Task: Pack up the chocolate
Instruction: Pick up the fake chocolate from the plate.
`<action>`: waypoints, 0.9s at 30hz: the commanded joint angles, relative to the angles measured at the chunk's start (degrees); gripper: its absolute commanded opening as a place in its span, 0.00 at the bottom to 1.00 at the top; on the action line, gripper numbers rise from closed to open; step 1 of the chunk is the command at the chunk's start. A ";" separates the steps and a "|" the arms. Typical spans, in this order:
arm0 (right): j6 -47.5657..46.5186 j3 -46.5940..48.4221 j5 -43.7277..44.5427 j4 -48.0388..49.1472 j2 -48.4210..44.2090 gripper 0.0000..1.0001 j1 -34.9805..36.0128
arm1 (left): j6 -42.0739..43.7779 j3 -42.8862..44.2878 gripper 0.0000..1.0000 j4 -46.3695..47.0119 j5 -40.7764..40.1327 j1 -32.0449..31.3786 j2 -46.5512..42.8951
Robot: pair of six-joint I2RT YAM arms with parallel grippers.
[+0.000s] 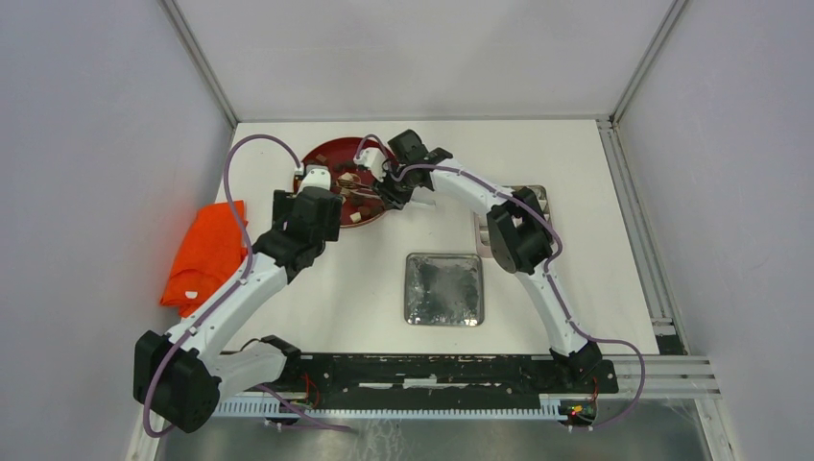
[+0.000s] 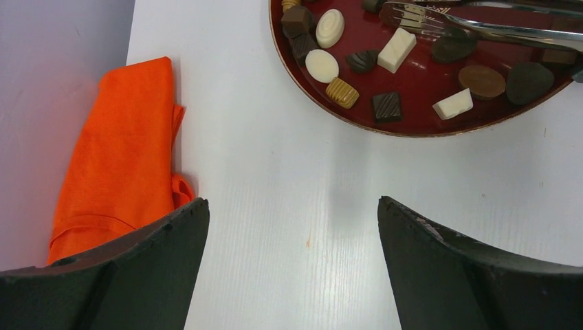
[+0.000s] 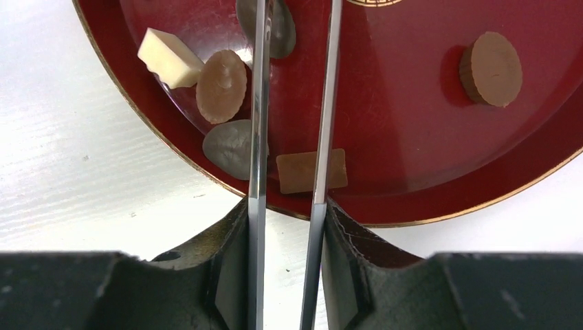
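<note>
Tongs (image 3: 258,172) are why my right jaws stand half closed. They pinch the two steel blades from outside, firmly enough to carry the tool, yet a gap is left between the blades so a harder squeeze can close them on a piece. I hold the tongs out over the plate (image 3: 426,158), with the blades crossing above a brown square (image 3: 295,173) and a dark oval (image 3: 230,148) near the rim. The tips pass out of my right wrist view, so I cannot tell whether anything is caught between them.

Chocolate (image 2: 321,66) lies loose on the plate in dark, brown and cream pieces, mostly spaced apart; I see none on the surface (image 2: 289,206).

My left jaws are wide open and hold nothing. They hang above bare surface, with the plate's rim ahead and the cloth (image 2: 117,151) off to the left. I judge this keeps them clear of the tongs yet near enough to steady the plate.

A square silvery tray (image 1: 443,288) lies well apart from the plate, nearer my bases. Packing looks barely begun to me.
</note>
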 commanded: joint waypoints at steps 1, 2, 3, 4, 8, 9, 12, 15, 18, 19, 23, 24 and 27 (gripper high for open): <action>0.65 3.31 -0.22 1.85 0.80 0.41 0.89 | 1.81 0.81 0.96 1.81 0.27 0.48 0.16; 0.58 3.35 0.02 1.81 0.81 0.41 0.84 | 1.82 0.83 0.96 1.81 0.27 0.54 0.16; 0.56 3.31 0.27 1.82 0.86 0.40 0.86 | 1.81 0.83 0.96 1.82 0.36 0.53 0.15; 0.56 3.32 0.52 1.72 0.83 0.39 0.88 | 1.85 0.83 0.96 1.81 0.36 0.52 0.15; 0.56 3.21 1.34 1.69 0.61 0.30 0.83 | 1.81 0.84 0.96 1.82 0.45 0.56 0.10; 0.56 3.14 1.48 1.65 0.55 0.28 0.82 | 1.81 0.83 0.96 1.83 0.45 0.62 0.06; 0.40 2.72 1.43 1.62 -0.37 0.18 0.85 | 1.85 0.83 0.96 1.81 0.45 0.62 0.01; 0.54 0.80 0.82 2.39 -2.77 0.11 0.53 | 1.83 0.83 0.96 1.75 0.50 0.56 -0.09; 0.74 -1.85 0.52 3.33 -5.78 0.05 -0.15 | 1.75 0.83 0.96 1.74 0.45 0.63 -0.28; 0.82 -2.56 0.54 3.56 -6.88 0.03 -0.53 | 1.77 0.81 0.96 1.74 0.53 0.70 -0.36; 1.26 -5.41 -0.08 4.51 -10.19 0.00 -2.13 | 1.72 0.83 0.96 1.74 0.84 0.68 -0.47; 1.39 -5.73 -0.17 4.61 -10.67 0.00 -2.45 | 1.72 0.83 0.96 1.78 0.92 0.66 -0.47; 1.78 -6.49 -0.85 4.77 -11.90 0.00 -3.74 | 1.64 0.83 0.95 1.64 1.07 0.69 -0.59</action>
